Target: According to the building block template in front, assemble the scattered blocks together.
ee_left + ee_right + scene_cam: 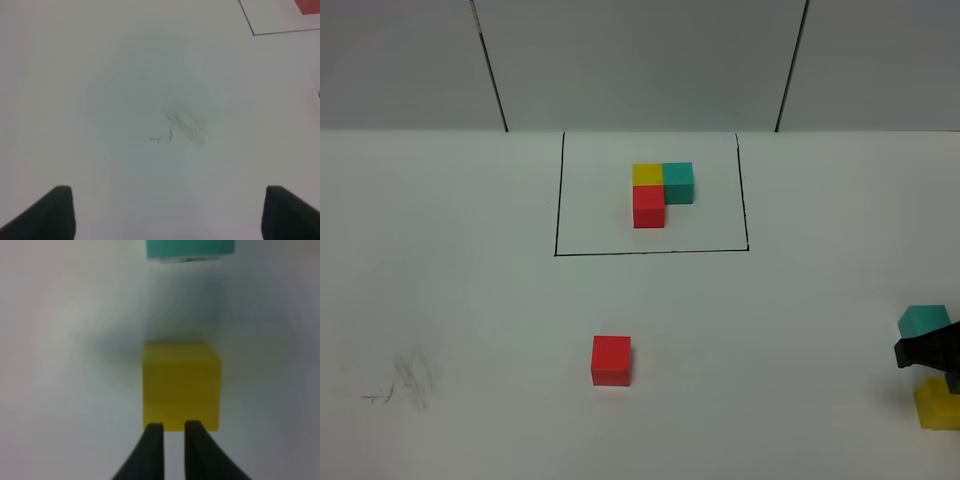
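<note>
The building block template (662, 190) is an L of red, yellow and teal cubes inside a black drawn rectangle at the back centre. Of the scattered blocks, the red cube (611, 360) sits alone in front of it. The teal cube (923, 320) and yellow cube (938, 403) lie at the far right edge. My right gripper (920, 352) hovers between those two. In the right wrist view its fingertips (173, 432) stand a narrow gap apart with nothing between them, just short of the yellow cube (181, 385), with the teal cube (190, 247) beyond. My left gripper (167, 210) is wide open over bare table.
Grey pencil smudges (405, 385) mark the white table at the front left, also seen as smudges (182, 127) under the left gripper. A corner of the black rectangle (253, 34) shows in the left wrist view. A grey panelled wall stands behind the table.
</note>
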`<state>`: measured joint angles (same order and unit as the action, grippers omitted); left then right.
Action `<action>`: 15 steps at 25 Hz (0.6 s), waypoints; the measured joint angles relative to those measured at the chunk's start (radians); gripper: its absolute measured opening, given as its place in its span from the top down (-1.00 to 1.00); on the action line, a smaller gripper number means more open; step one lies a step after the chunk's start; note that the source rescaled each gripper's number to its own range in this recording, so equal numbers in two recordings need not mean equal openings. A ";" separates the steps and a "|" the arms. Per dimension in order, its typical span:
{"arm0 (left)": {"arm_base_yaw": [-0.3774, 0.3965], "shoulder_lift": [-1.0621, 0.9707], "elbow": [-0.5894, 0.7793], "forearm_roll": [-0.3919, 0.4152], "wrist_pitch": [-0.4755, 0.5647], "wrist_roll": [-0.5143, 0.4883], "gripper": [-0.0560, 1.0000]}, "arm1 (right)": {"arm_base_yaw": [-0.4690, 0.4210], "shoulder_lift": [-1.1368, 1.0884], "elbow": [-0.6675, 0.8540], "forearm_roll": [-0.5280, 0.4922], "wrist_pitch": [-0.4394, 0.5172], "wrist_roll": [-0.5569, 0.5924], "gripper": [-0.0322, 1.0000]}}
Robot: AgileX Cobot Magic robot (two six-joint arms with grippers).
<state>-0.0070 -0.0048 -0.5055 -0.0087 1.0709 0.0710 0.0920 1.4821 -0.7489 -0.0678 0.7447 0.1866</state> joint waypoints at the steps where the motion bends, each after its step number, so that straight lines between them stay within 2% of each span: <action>1: 0.000 0.000 0.000 0.000 0.000 0.000 -0.66 | 0.000 0.000 0.000 0.000 -0.001 0.000 0.56; 3: 0.000 0.000 0.000 0.000 0.000 0.000 -0.66 | 0.000 0.000 0.000 0.000 -0.004 0.000 0.41; 5: 0.000 0.000 0.000 0.000 0.000 0.000 -0.66 | 0.000 0.000 0.000 0.000 -0.004 0.007 0.16; 11: 0.000 0.000 0.000 0.000 0.000 0.000 -0.66 | 0.000 0.000 0.000 -0.010 0.011 0.039 -0.78; 13: 0.000 0.000 0.000 0.000 0.000 0.000 -0.66 | 0.000 0.000 0.000 -0.026 0.013 0.043 -0.93; 15: 0.000 0.000 0.000 0.000 0.000 0.000 -0.66 | 0.000 0.006 0.000 -0.032 0.016 0.043 -0.97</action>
<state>-0.0070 -0.0048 -0.5055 -0.0087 1.0709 0.0710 0.0920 1.4881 -0.7489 -0.0997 0.7609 0.2292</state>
